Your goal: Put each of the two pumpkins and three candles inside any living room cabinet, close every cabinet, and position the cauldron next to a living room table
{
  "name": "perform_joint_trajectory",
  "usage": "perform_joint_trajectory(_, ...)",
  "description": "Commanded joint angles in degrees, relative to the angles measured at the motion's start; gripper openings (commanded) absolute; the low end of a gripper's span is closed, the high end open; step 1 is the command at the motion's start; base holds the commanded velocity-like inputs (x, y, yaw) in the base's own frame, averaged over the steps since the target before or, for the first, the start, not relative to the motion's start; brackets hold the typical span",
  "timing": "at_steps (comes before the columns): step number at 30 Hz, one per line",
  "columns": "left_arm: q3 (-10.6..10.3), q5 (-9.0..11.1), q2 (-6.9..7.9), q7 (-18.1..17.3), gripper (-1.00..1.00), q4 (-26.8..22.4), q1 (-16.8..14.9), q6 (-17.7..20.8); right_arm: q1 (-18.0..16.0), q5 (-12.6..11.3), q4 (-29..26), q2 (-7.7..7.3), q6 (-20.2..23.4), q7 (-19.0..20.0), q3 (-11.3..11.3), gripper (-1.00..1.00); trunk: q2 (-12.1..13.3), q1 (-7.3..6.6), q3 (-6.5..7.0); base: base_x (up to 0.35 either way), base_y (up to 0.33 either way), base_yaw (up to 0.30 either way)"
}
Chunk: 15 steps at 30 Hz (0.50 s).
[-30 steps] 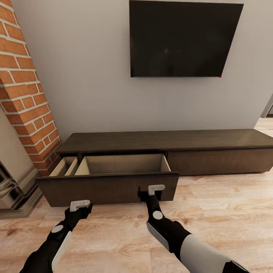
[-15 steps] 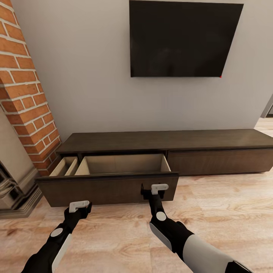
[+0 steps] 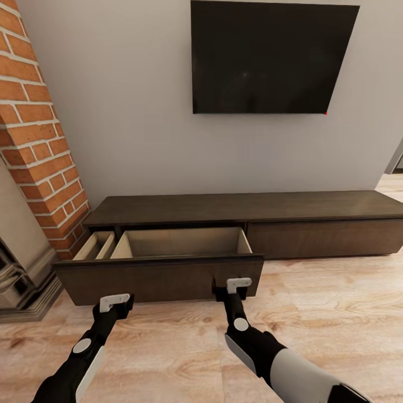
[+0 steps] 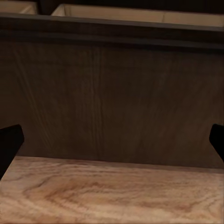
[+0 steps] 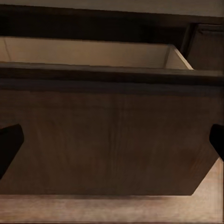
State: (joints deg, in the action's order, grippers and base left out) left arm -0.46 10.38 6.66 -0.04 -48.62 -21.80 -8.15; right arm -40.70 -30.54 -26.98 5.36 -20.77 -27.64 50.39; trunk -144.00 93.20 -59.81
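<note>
So the cabinet (image 3: 246,215) runs along the wall under a big black TV (image 3: 273,56), brick column (image 3: 33,129) at its left end. Its left drawer (image 3: 162,268) is pulled right out over the wood floor (image 3: 313,302), looks bare inside. Right front is flush. Both arms point at the drawer front: left gripper (image 3: 115,303) near its left bottom edge, right gripper (image 3: 238,284) by its right end. Both spread wide, holding nothing.
</note>
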Motion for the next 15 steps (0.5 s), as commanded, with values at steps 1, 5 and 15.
perform_joint_trajectory(1,-0.1,0.4,0.02,0.0,1.00,0.0,0.0,-0.2,-0.1,-0.5,0.2,-0.02,-0.3,-0.1,0.5,1.00,0.0,-0.01,-0.05,0.000,0.000,0.000)
perform_joint_trajectory(5,-0.1,0.3,-0.04,0.1,1.00,0.0,0.3,-1.1,-0.1,-0.5,2.8,0.12,-0.3,2.2,0.6,1.00,0.0,-0.01,-0.05,0.000,0.000,0.000)
perform_joint_trajectory(15,0.0,0.3,-0.04,0.1,1.00,0.0,0.5,-1.8,-0.1,-0.4,6.9,0.18,-0.5,3.5,0.6,1.00,-0.1,0.12,-1.16,0.000,0.000,0.000)
